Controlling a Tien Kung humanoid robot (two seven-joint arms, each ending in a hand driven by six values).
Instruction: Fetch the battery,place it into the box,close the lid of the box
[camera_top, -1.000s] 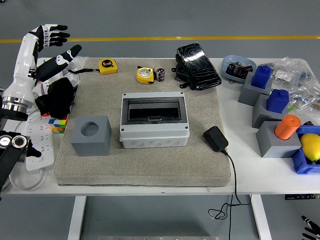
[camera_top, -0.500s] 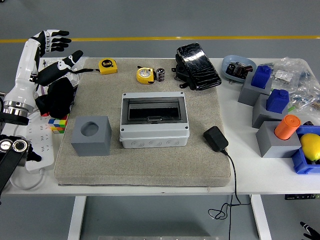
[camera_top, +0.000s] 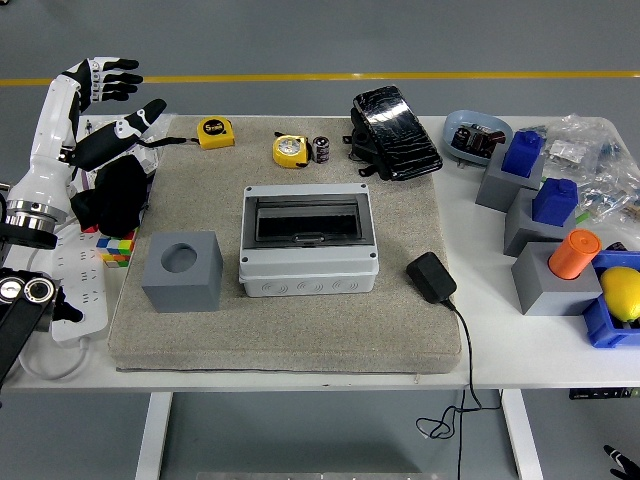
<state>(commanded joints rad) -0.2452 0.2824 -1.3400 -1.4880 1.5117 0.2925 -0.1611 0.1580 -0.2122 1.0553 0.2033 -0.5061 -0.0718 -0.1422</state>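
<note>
Head view shows me the battery (camera_top: 321, 149) near the far edge of the desk's grey mat (camera_top: 280, 330), just beside a yellow tape measure (camera_top: 290, 150) and well to the right of my left hand (camera_top: 112, 98). That hand hovers over the desk's far-left corner, fingers spread, holding nothing, forearm angled up. I see the battery standing upright, long axis vertical, behind the box (camera_top: 308, 240), whose lid lies shut.

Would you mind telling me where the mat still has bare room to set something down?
The widest free strip runs along the mat's near edge, in front of the grey cube and the box. Another lies between the box and the tape measures. The table's right end, around the blue blocks, is crowded.
</note>
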